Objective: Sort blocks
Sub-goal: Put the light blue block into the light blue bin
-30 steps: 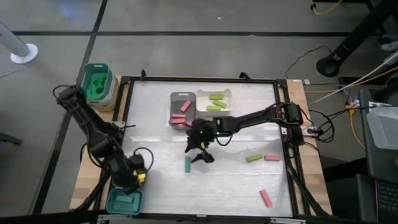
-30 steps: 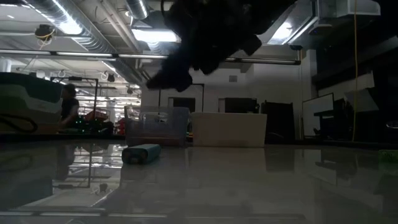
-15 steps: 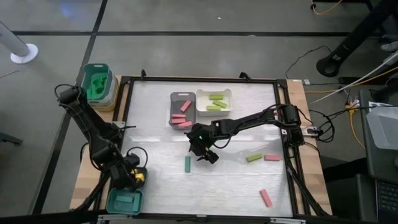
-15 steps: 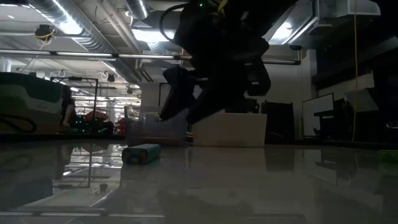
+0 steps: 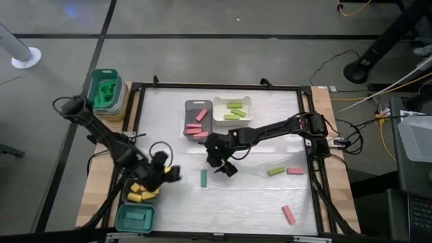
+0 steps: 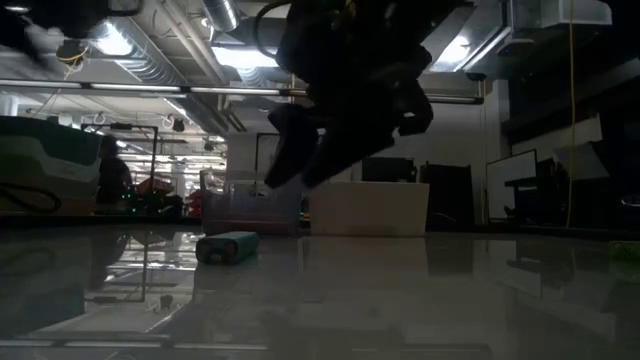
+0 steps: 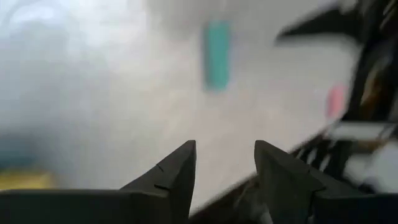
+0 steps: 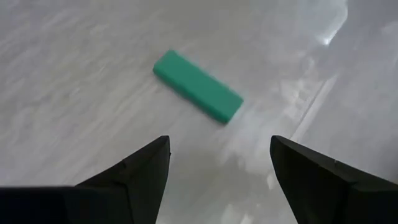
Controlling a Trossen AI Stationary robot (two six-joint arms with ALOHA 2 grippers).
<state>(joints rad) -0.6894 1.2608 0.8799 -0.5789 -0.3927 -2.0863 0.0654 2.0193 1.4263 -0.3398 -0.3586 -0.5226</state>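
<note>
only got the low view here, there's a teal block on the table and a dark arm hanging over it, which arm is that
Observer: The right gripper, per the high view. It hovers beside the teal block, not touching it.
Operator: jaws open?
Observer: Yes, wide open and empty; the right wrist view shows the block lying flat on the table ahead of the fingers.
Operator: where's the left arm
Observer: The left gripper is over the bare table, part open and empty, just to the right of a tray of yellow blocks.

Right gripper (image 5: 226,169) hovers beside the teal block (image 5: 203,178) — left gripper (image 5: 169,173) nearby.
</note>
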